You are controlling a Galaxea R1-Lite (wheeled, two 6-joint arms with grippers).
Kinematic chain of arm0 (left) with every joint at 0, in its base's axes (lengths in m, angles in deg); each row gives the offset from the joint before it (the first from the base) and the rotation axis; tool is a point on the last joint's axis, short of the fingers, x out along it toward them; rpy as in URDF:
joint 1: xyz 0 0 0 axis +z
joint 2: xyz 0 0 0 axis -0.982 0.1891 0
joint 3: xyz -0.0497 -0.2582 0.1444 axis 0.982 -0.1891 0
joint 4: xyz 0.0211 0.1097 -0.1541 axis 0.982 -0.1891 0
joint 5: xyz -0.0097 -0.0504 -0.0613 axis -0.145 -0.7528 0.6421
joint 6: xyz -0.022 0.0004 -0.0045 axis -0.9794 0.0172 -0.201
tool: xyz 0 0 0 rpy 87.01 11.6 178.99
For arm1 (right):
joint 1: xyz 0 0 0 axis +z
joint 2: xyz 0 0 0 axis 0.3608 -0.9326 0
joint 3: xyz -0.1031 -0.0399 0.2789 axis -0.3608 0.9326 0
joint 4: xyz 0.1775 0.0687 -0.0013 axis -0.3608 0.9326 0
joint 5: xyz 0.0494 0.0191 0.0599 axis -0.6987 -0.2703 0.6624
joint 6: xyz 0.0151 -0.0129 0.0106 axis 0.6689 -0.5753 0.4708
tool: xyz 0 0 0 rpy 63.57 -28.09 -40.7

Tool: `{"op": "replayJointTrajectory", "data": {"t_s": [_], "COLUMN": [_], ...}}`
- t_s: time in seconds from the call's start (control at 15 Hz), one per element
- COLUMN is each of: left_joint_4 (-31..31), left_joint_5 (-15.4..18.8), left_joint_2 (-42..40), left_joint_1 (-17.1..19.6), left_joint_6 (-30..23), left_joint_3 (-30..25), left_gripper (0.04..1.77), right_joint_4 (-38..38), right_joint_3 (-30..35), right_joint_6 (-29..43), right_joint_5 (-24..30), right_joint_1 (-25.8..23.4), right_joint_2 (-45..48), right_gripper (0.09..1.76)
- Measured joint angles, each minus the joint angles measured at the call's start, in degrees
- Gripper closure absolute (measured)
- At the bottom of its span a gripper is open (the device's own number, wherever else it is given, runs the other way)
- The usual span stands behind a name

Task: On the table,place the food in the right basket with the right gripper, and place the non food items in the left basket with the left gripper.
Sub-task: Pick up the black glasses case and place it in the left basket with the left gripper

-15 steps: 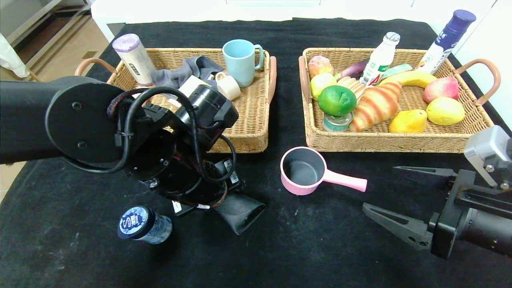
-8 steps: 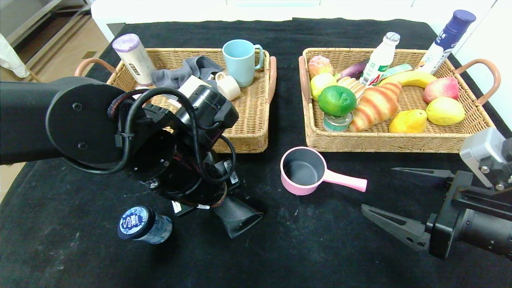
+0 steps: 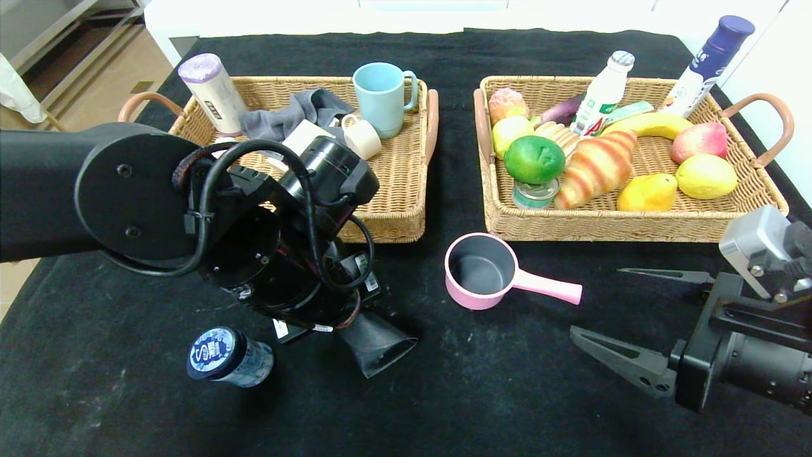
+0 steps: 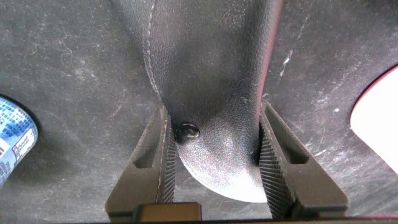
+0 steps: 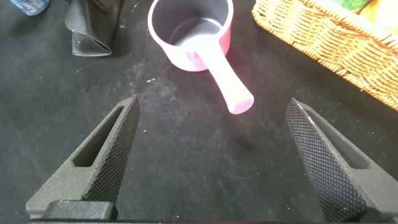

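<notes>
One black pouch [image 4: 205, 93] pinched in left end effector [image 4: 211, 155], right end effector [image 5: 211, 155] spread near pink pot [image 5: 193, 31].

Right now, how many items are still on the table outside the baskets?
3: a pink pot at centre; a blue-lidded bottle standing near the front left; a black object between the left gripper fingers. The left arm may hide more.

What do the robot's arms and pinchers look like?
Both arms are black. The left arm has a big round joint cover with small screws and looping black cables. The left gripper and right gripper have dark wedge-shaped fingers with bumpy, ridged pads. A silver-grey block sits on the right wrist.
</notes>
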Motion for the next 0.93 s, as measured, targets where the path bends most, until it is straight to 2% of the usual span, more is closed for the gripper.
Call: {"op": "replayJointTrajectory", "data": {"t_s": [0.27, 0.67, 0.93], "left_joint_4": [-0.16, 1.0, 1.13], "left_joint_5": [-0.17, -0.5, -0.46], "left_joint_2": [-1.66, -7.58, -11.84], "left_joint_1": [-0.68, -4.49, -6.36], "left_joint_6": [0.18, 1.12, 4.24], "left_joint_3": [-0.85, -2.23, -4.57], "left_gripper": [0.99, 1.04, 1.07], "right_joint_4": [0.05, 0.06, 0.06], "right_joint_3": [0.13, 0.41, 0.5], "right_joint_6": [0.22, 0.06, 0.0], "right_joint_5": [-0.01, -0.01, -0.01], "right_joint_1": [0.06, 0.15, 0.56], "right_joint_2": [-0.06, -0.73, -0.94], "right_gripper": [0.14, 0.14, 0.14]}}
